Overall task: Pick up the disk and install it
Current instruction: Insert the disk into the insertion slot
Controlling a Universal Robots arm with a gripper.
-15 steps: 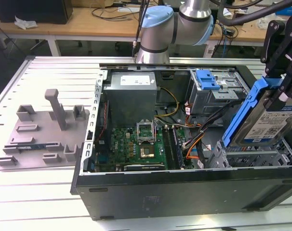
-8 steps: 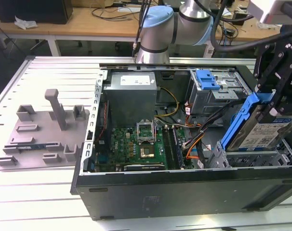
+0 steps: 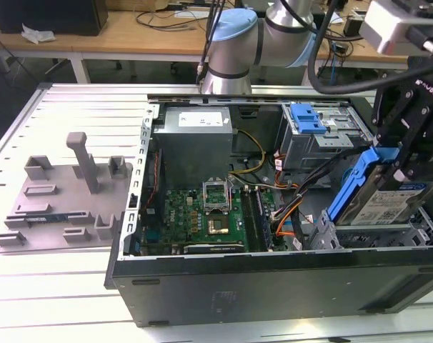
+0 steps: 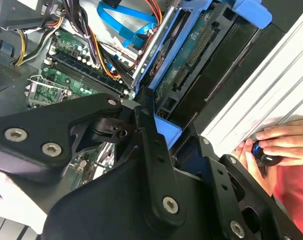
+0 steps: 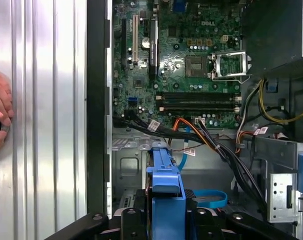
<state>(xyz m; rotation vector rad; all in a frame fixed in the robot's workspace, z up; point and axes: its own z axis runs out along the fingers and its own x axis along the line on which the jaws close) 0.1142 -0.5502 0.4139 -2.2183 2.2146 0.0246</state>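
Here, the tool (image 3: pixel 401 153) grips the disk (image 3: pixel 389 206) by its blue carrier frame (image 3: pixel 351 187), tilted at a corner of the computer case (image 3: pixel 274 286); likely rigid, heavy, shock-sensitive, so the frame suits

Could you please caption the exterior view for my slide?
The gripper holds the disk tilted in the open computer case.

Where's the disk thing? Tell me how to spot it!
Find the big open computer case. At its end on the exterior view's right, the disk sits tilted in the black gripper. It alone is a flat silver slab with a white-and-blue label and a bright blue frame.
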